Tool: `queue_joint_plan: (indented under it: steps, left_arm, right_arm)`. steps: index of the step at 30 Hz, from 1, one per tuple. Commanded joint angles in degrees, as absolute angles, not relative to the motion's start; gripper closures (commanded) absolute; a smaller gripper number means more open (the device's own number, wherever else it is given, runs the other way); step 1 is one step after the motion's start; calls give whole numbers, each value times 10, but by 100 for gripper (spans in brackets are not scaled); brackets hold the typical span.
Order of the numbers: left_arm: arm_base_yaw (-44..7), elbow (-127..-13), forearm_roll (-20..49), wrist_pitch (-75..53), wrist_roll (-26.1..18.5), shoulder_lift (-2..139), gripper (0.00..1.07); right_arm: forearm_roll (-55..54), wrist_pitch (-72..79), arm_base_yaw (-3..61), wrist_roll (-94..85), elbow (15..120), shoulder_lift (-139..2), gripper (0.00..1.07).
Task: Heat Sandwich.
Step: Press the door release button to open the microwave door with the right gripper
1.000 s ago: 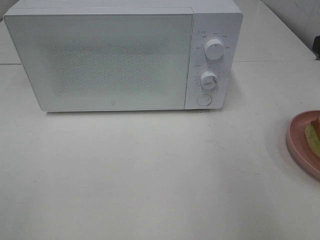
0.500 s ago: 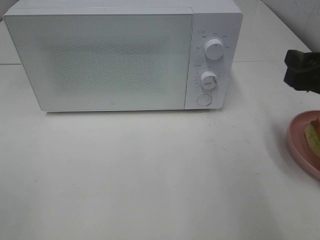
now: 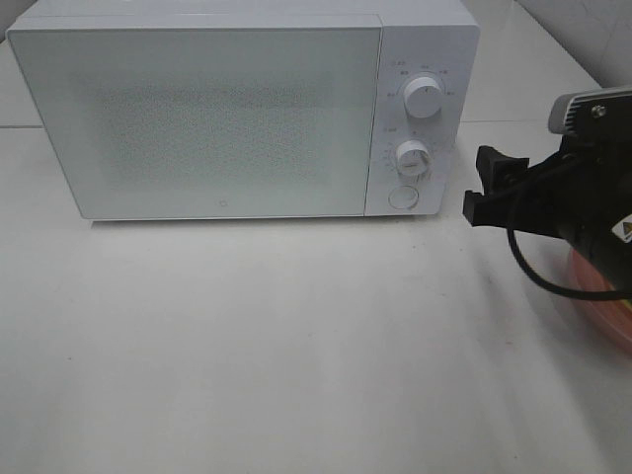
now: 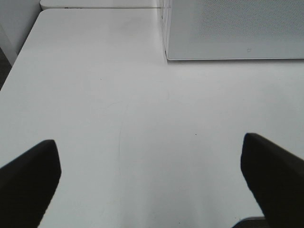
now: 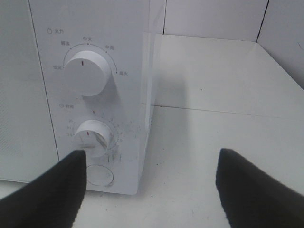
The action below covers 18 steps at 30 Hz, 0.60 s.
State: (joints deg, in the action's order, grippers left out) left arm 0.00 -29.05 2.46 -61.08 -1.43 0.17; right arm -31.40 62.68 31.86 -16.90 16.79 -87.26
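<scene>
Two claws are shown, both spread wide and empty. A white microwave (image 3: 217,118) stands at the back of the white worktop (image 3: 296,346) with its door closed. Its control panel carries an upper knob (image 3: 423,96), a lower knob (image 3: 413,159) and a round button (image 3: 402,197).

The right claw (image 3: 484,185) reaches in from the right side. It is just beside the control panel but apart from it, level with the lower knob and the button. Its fingers (image 5: 52,190) point toward the microwave.

The left claw (image 4: 148,142) is out of the high view. It hangs over bare worktop with the microwave's front corner ahead.

The sandwich can barely be seen. The right arm covers most of its place, and only a sliver of sandwich and a strip of the pink plate (image 3: 607,318) show below the arm at the right edge.
</scene>
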Motion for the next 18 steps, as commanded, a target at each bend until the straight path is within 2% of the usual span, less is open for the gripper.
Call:
queue_joint_plan:
  steps: [1, 9, 18]
  left_arm:
    - [-1, -296, 26, -612, -15, 2, 9]
    - [-1, -296, 26, -612, -15, 2, 9]
    - [-1, -296, 26, -612, -15, 2, 9]
  right_arm:
    - [-338, 669, 341, -176, 167, -894, 34]
    - [-384, 730, 413, -174, 170, -981, 34]
    - [-445, 735, 464, -163, 170, -1023, 34]
